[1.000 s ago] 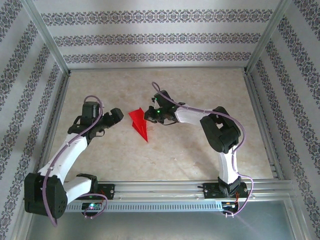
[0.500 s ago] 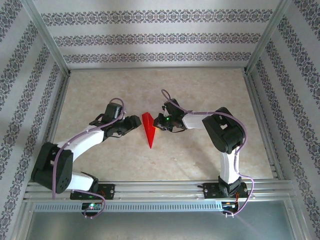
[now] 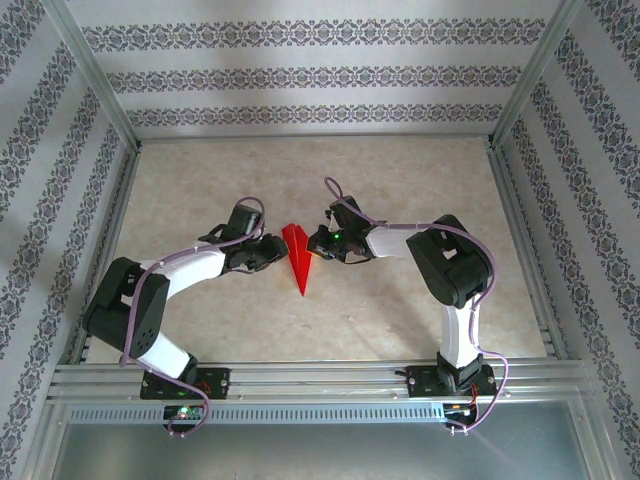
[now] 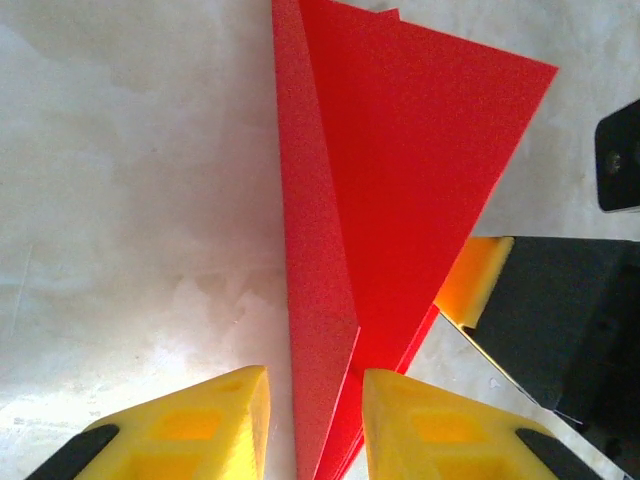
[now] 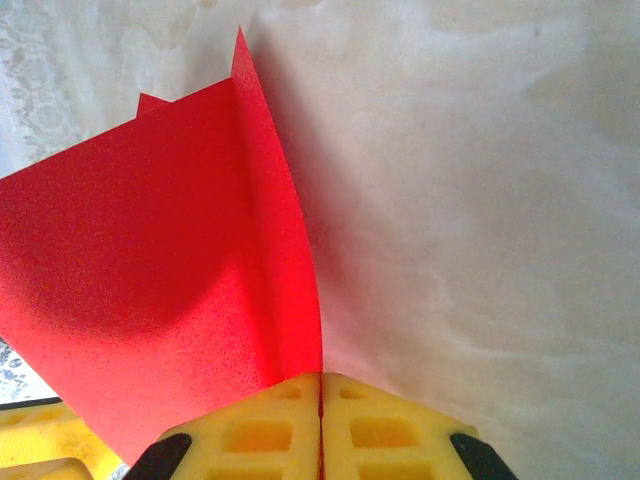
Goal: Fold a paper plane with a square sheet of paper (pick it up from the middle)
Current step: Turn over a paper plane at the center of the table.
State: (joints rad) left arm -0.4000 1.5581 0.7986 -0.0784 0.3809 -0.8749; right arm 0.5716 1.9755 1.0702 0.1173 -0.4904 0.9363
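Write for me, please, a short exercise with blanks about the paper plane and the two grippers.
1. The paper plane has the colour ____.
2. The right gripper is shut on the ____.
3. The left gripper is open, with the paper ____ its two fingers.
4. Those fingers are coloured ____.

Missing words: red; paper plane; between; yellow.
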